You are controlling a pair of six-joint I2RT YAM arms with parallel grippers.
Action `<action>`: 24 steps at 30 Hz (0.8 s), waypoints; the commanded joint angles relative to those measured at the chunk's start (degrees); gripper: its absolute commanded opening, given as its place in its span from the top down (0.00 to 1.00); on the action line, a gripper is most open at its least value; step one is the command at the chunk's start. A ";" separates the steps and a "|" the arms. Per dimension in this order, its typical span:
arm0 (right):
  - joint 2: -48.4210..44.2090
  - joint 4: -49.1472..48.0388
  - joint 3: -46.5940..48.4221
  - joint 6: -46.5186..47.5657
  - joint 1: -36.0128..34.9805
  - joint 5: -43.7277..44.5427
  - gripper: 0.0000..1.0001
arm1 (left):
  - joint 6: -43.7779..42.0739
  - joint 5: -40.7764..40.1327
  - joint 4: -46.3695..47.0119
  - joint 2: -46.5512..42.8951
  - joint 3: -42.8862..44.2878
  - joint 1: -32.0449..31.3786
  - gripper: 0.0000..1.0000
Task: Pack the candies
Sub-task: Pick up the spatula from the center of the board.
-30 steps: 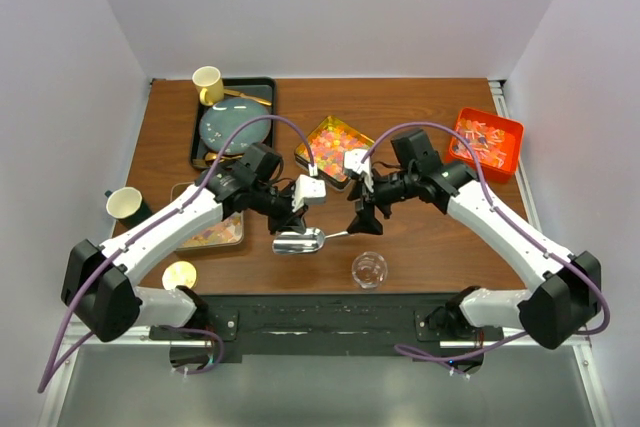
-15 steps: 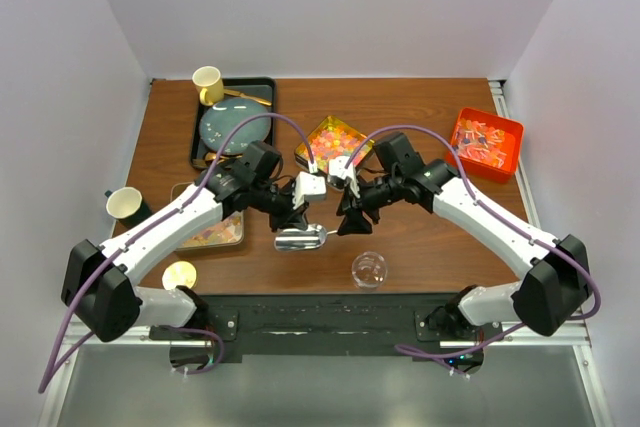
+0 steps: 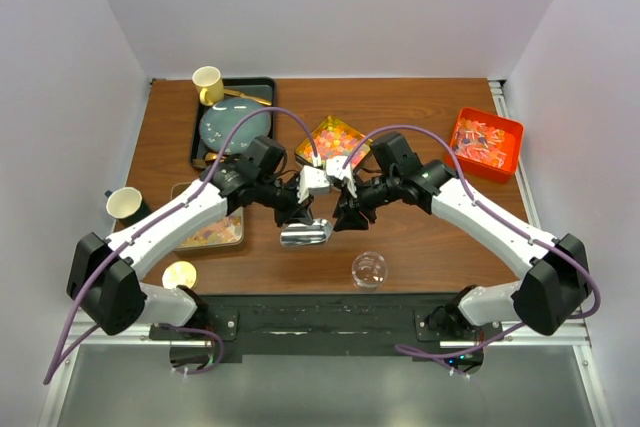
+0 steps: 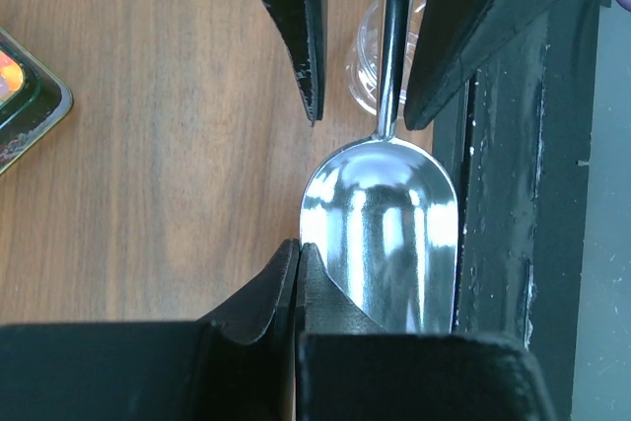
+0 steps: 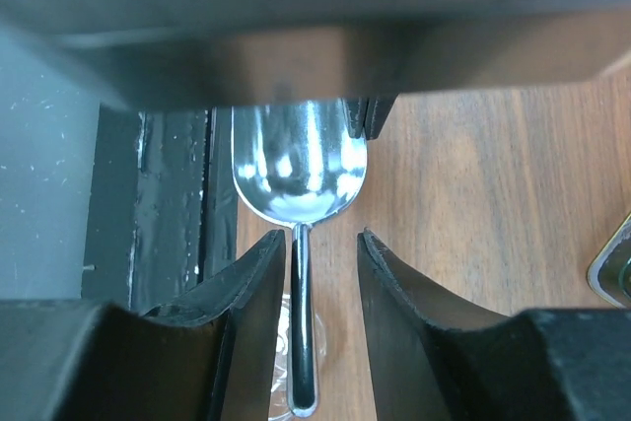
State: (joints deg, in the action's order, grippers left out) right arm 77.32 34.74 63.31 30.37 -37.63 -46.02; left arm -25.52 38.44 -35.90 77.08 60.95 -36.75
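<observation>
The left gripper [image 4: 299,248] is pinching the rim of the metal scoop [image 4: 385,229] with its jaws closed tight on the bowl's edge, just near of the table's middle. The bowl is showing bare, shiny metal. The right gripper [image 5: 320,239] is straddling the scoop's thin handle [image 5: 302,322]. Its jaws are standing partly apart: one finger [image 5: 258,288] is lying right against the handle, and the other [image 5: 399,293] is leaving a clear gap, so nothing is clamped there.

A clear glass jar [image 3: 369,269] is standing upright near the table's near edge, just right of the scoop. The bright multicolour candies [image 3: 335,139] are lying in a square tray just beyond the two grippers. The red-white candies [image 3: 487,139] are sitting in an orange bin at the far right. The pastel candies [image 3: 212,234] are resting in a tray at the left, partly hidden under the left arm.

A gold round lid [image 3: 180,274] is lying at the near left corner.
</observation>
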 commanded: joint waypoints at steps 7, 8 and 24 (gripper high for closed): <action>2.05 2.08 1.64 2.85 -0.96 1.28 0.63 | 1.17 0.50 3.03 0.18 3.21 0.28 1.00; 2.13 2.17 1.64 2.94 -0.87 1.46 0.64 | 1.09 -0.20 3.03 0.18 3.30 0.28 1.00; 4.33 4.81 3.22 6.28 -2.54 1.98 0.68 | 4.69 0.85 5.57 0.35 4.53 2.39 1.00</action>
State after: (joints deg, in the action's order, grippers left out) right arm 80.36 36.60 65.17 33.87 -37.63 -45.60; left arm -24.82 36.60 -36.99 77.84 61.08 -34.98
